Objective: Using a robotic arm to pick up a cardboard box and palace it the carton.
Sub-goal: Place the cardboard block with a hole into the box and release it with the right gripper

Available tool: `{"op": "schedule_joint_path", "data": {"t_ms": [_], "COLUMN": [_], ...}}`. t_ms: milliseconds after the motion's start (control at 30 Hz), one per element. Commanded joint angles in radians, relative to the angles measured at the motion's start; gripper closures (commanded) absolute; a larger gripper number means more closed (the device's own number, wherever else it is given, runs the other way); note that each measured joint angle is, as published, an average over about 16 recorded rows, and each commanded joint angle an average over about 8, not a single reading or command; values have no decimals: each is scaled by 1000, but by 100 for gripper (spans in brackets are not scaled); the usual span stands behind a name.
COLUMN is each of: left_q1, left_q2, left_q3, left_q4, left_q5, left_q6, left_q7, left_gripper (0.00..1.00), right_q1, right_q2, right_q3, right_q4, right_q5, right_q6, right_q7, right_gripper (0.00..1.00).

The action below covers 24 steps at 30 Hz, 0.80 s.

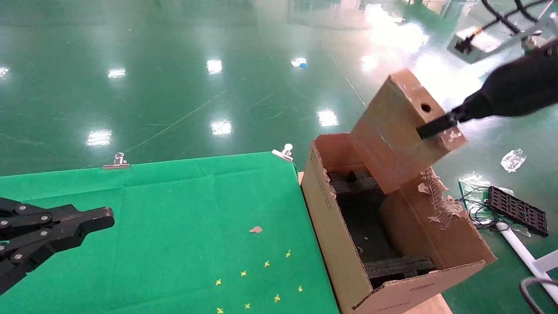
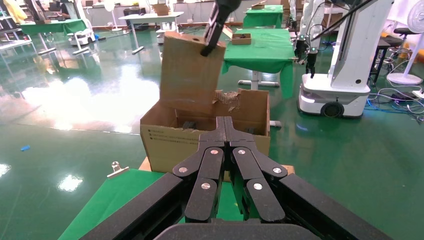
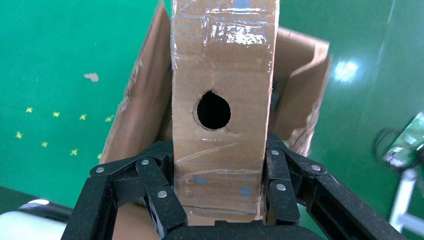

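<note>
My right gripper (image 1: 436, 128) is shut on the small flat cardboard box (image 1: 399, 131), gripping its thin edge beside the round hole. It holds the box tilted above the open carton (image 1: 331, 226), with the box's lower end at the carton's mouth. In the right wrist view the box (image 3: 222, 115) stands between my fingers (image 3: 280, 187) over the carton (image 3: 142, 110). Black foam blocks (image 1: 396, 266) lie inside the carton. My left gripper (image 1: 102, 218) is shut and empty, parked over the green table at the left. In the left wrist view the box (image 2: 190, 72) hangs over the carton (image 2: 165, 142).
The carton stands on the table's bare wooden right end, beside the green cloth (image 1: 174, 218), one flap torn ragged (image 1: 438, 198). Small yellow marks (image 1: 261, 279) and a cardboard scrap (image 1: 255, 229) lie on the cloth. A black grid part and cables (image 1: 516, 211) lie on the floor to the right.
</note>
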Motion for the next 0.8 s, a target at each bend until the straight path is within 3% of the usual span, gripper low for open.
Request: {"op": "schedule_joint_path", "data": {"t_ms": [33, 133, 367, 400, 800], "left_q1": [0, 0, 0, 0, 0], "left_q2": [0, 0, 0, 0, 0], "left_q3": [0, 0, 0, 1, 1], "left_q4": [0, 0, 0, 0, 0], "left_q5": [0, 0, 0, 0, -1], "left_q6": [0, 0, 0, 0, 0], "left_q7": [0, 0, 0, 0, 1], "left_gripper": [100, 96, 10, 1, 0], "right_q1": [-14, -37, -108, -119, -252], "right_q2": [12, 15, -1, -5, -87], "right_q3": [-5, -14, -34, -38, -77], "right_q4": [-17, -47, -138, -157, -370], "right_q5": [5, 4, 10, 11, 1], "right_q6": [-6, -5, -1, -3, -10], "right_q7": [3, 3, 5, 7, 40], "right_gripper": [100, 100, 100, 100, 100]}}
